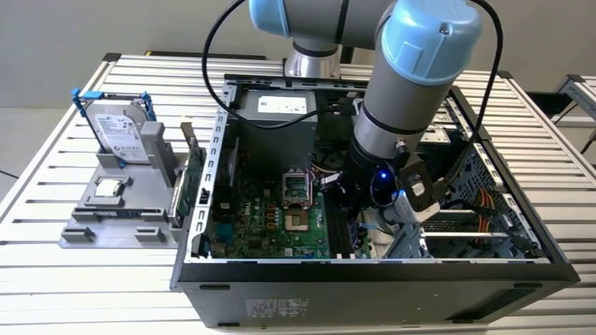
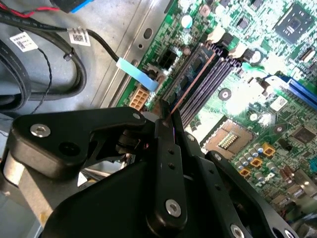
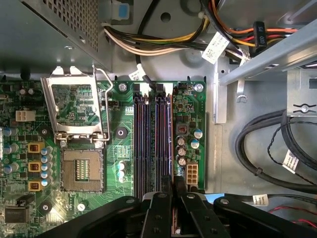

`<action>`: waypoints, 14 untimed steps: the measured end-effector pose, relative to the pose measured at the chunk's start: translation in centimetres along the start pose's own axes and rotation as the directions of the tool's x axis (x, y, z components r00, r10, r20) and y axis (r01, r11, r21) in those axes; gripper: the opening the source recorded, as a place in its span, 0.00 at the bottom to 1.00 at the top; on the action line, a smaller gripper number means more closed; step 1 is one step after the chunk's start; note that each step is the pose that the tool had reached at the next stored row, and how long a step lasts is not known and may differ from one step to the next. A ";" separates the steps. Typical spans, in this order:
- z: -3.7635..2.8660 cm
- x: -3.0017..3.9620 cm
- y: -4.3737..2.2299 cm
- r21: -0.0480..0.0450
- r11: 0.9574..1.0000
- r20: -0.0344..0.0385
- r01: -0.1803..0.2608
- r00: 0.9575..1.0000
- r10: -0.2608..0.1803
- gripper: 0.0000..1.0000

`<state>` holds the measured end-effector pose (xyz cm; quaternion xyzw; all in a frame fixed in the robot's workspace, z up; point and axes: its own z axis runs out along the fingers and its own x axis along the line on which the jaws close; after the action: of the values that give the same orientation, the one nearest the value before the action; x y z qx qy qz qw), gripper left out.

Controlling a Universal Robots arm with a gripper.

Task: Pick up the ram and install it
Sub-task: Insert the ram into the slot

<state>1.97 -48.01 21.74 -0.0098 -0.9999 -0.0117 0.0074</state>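
The ram point(image 2: 194, 79) shows edge-on as a thin reddish line running from the fingertips along the black memory slots point(image 3: 148, 139) of the green motherboard point(image 3: 29, 208). My gripper point(image 3: 174, 186) point(image 2: 166, 118) is shut on the ram, its black fingers point(image 3: 161, 213) pressed against both sides of the stick. The stick stands upright in line with the slot nearest the white connector; I cannot tell whether it is seated. In the exterior view the arm point(image 1: 410, 105) reaches down into the open computer case point(image 1: 373, 276).
The open CPU socket point(image 3: 81, 168) lies beside the slots. Black cables point(image 3: 267, 148) and a metal drive cage point(image 3: 262, 64) crowd the other side. At the exterior view's left, a grey fixture point(image 1: 79, 234) holds a hard drive point(image 1: 121, 136) and a green card point(image 1: 191, 185).
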 end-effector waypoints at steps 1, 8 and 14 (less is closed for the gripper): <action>-0.01 0.00 0.00 0.000 1.000 0.000 0.000 1.000 0.000 0.00; -0.04 0.03 0.03 0.001 1.000 0.000 -0.011 1.000 0.011 0.00; -0.03 0.11 0.03 0.001 1.000 0.001 -0.028 1.000 0.028 0.00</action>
<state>1.86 -47.97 21.77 -0.0237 -0.9996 -0.0110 0.0072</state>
